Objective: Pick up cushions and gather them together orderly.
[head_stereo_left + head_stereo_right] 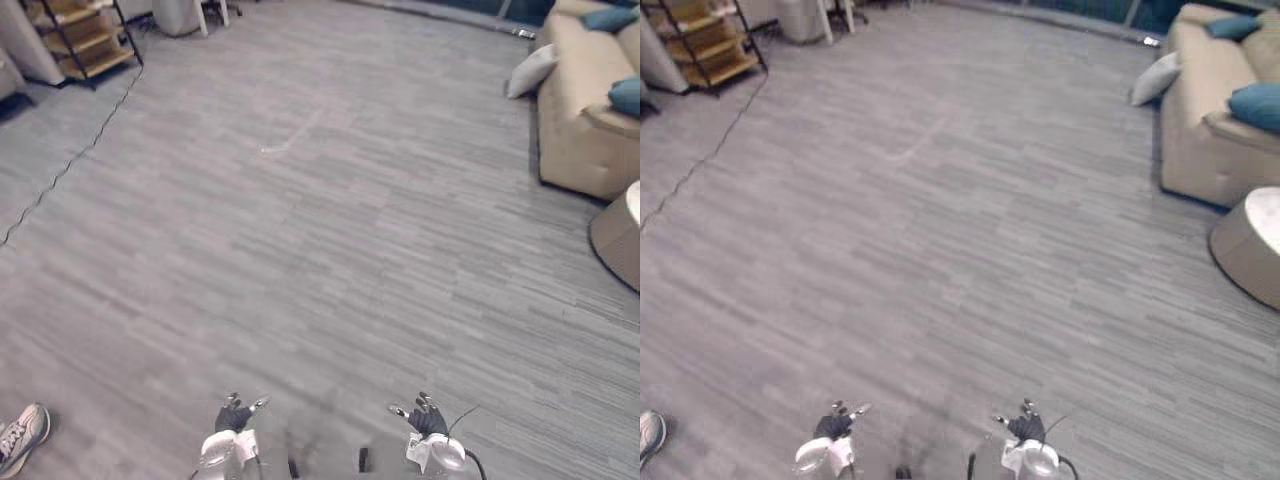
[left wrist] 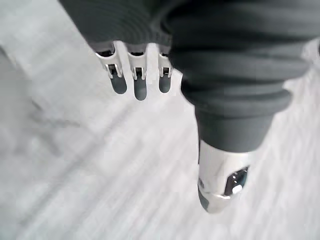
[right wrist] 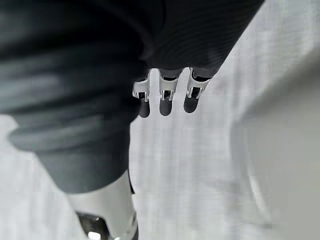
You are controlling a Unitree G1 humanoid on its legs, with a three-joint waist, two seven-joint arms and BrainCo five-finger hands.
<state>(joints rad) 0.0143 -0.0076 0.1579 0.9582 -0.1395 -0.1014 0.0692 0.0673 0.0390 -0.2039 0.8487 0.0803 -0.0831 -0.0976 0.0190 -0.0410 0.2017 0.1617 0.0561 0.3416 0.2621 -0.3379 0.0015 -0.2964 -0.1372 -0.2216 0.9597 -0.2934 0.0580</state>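
Left hand (image 1: 235, 418) and right hand (image 1: 428, 420) hang empty over the floor (image 1: 320, 250), fingers (image 2: 140, 87) straight.

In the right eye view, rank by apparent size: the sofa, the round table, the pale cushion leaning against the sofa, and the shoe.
1. sofa, largest, though cropped
2. round table, also cropped
3. pale cushion
4. shoe, smallest, partly out of frame
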